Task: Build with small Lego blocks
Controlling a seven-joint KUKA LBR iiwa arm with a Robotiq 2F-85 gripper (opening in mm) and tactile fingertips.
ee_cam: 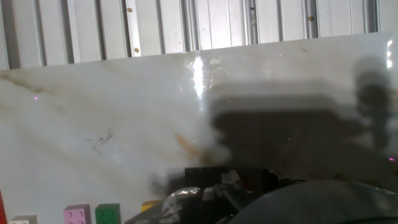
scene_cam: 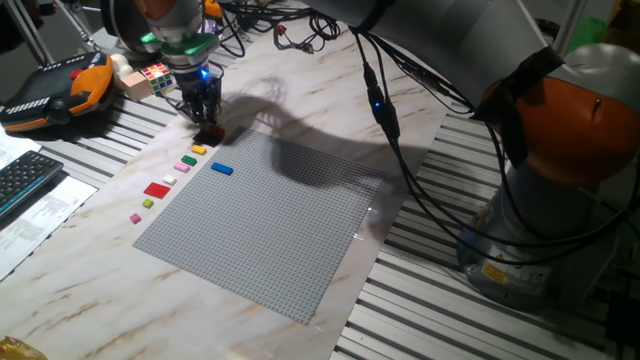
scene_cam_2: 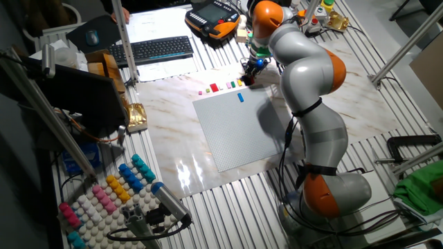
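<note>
Marble-look tabletop, big grey studded baseplate, cables all around.
We see tiny flat plastic bricks beside it, black two-finger gripper low over them; can't tell its grip.

A large grey studded baseplate lies at the middle of the marble tabletop, with a multicoloured puzzle cube well apart from it at 10 o'clock, just beside an orange and black handheld controller at the far left. A black keyboard sits at 9 o'clock on sheets of paper. In the other fixed view, a tray of pink, white and blue pegs lies at 7 o'clock.
</note>
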